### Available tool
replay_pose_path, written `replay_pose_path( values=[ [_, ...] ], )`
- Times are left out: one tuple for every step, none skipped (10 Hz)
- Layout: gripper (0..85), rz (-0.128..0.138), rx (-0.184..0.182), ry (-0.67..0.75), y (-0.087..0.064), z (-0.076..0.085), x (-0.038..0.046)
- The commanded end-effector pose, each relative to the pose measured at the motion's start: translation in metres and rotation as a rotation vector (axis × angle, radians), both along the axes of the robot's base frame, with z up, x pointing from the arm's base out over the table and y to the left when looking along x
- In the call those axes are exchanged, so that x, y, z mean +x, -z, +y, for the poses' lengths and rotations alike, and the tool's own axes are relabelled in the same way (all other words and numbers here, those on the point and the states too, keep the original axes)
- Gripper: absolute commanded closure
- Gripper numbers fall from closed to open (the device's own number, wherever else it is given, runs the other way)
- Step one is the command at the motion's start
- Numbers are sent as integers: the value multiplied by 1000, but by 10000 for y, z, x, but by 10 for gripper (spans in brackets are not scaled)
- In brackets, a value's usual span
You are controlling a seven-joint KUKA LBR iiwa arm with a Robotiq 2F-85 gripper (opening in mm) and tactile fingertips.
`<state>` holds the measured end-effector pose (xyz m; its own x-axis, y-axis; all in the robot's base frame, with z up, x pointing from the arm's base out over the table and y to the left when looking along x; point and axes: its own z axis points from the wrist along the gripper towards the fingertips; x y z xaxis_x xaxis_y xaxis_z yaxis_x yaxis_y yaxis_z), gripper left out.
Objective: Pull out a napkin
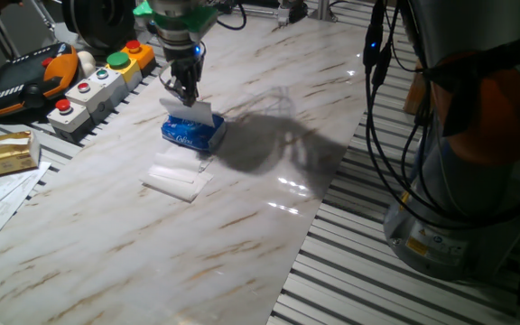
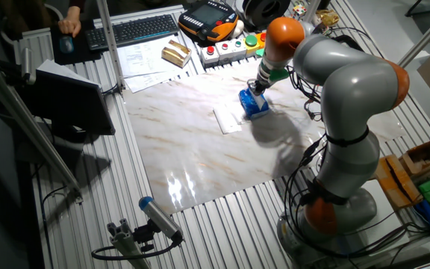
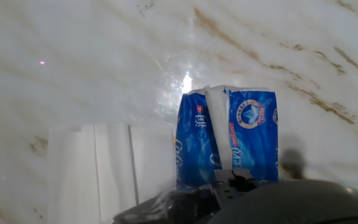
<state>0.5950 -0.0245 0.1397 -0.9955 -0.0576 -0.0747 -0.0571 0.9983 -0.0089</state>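
A blue tissue pack (image 1: 190, 134) lies on the marble tabletop (image 1: 269, 181); it also shows as the pack (image 2: 254, 104) in the other fixed view and the pack (image 3: 229, 140) in the hand view. A white napkin (image 1: 193, 111) sticks up out of its top slot. In the hand view the napkin (image 3: 217, 121) runs as a narrow strip along the pack to my fingertips. My gripper (image 1: 186, 93) hangs just above the pack, shut on the napkin's upper end. The gripper (image 3: 231, 179) shows at the bottom edge of the hand view.
Flat white folded sheets (image 1: 177, 176) lie on the table right beside the pack. A button box (image 1: 97, 86), an orange teach pendant (image 1: 25, 77) and a yellow box (image 1: 9, 152) sit at the left edge. The arm's base (image 1: 459, 181) stands at the right.
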Motion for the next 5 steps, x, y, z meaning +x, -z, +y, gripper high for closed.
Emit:
replay_pose_path(
  values=[
    [843, 1, -4, 0, -42, 3, 4],
    [843, -1, -9, 2, -103, 16, -7],
    [843, -1, -10, 6, -144, 29, -21],
    [843, -1, -13, 9, -179, 45, -36],
    [843, -4, -14, 15, -212, 58, -49]
  ],
)
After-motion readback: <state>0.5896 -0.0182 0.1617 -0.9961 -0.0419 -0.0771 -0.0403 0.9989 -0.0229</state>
